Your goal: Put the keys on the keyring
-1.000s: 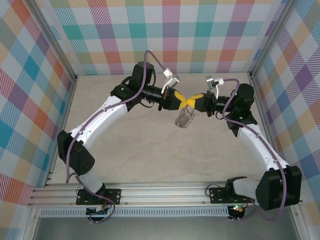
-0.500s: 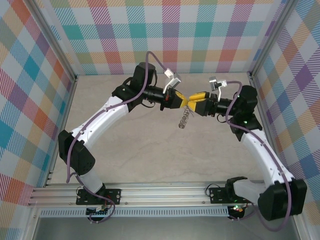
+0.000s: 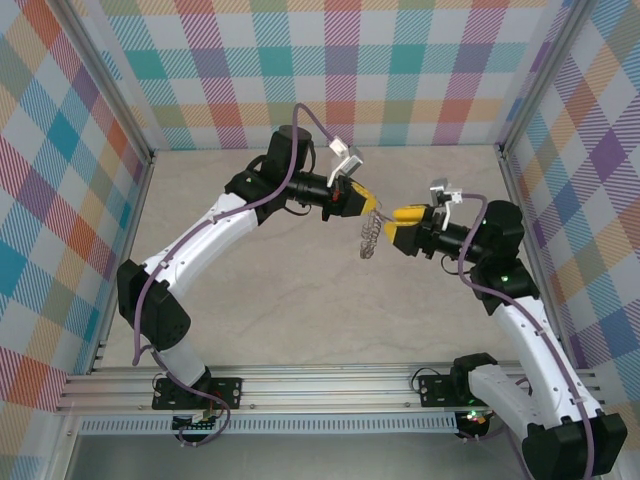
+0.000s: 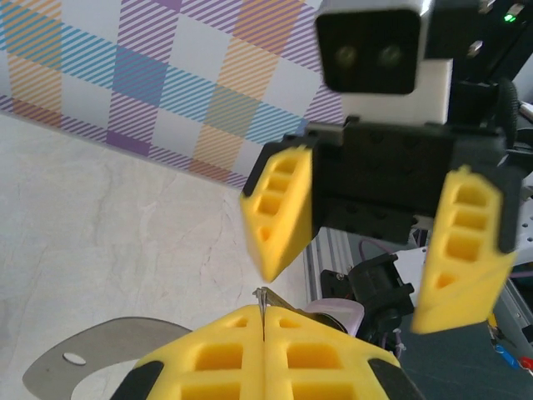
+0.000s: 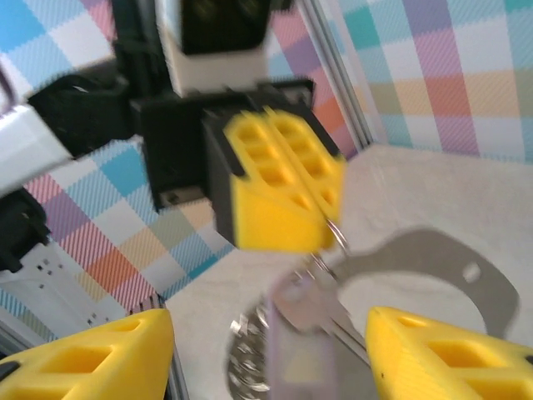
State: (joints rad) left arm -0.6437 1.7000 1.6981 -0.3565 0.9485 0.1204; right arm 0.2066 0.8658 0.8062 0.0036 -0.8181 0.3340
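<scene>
My left gripper [image 3: 367, 206] is shut on a thin wire of the keyring [image 3: 368, 237], whose silvery chain hangs below it over the middle of the table. In the left wrist view the wire pokes up between the shut pads [image 4: 263, 310], and the lilac key [image 4: 335, 315] sits just behind them. From the right wrist, the key [image 5: 301, 354] and the chain [image 5: 248, 358] dangle under the left gripper [image 5: 287, 200]. My right gripper [image 3: 395, 226] stands open just right of the hanging keyring, with nothing held between its fingers [image 5: 83, 358].
A flat grey curved metal piece with a small hole [image 5: 433, 254] hangs with the keyring and appears low in the left wrist view [image 4: 83, 367]. Checked walls close in the beige table [image 3: 300, 300] on three sides. An aluminium rail [image 3: 320, 385] runs along the near edge.
My right gripper has opened, let go at the meeting point and drawn back to the right. The keyring now hangs from the left gripper alone, and the left arm has barely moved.
</scene>
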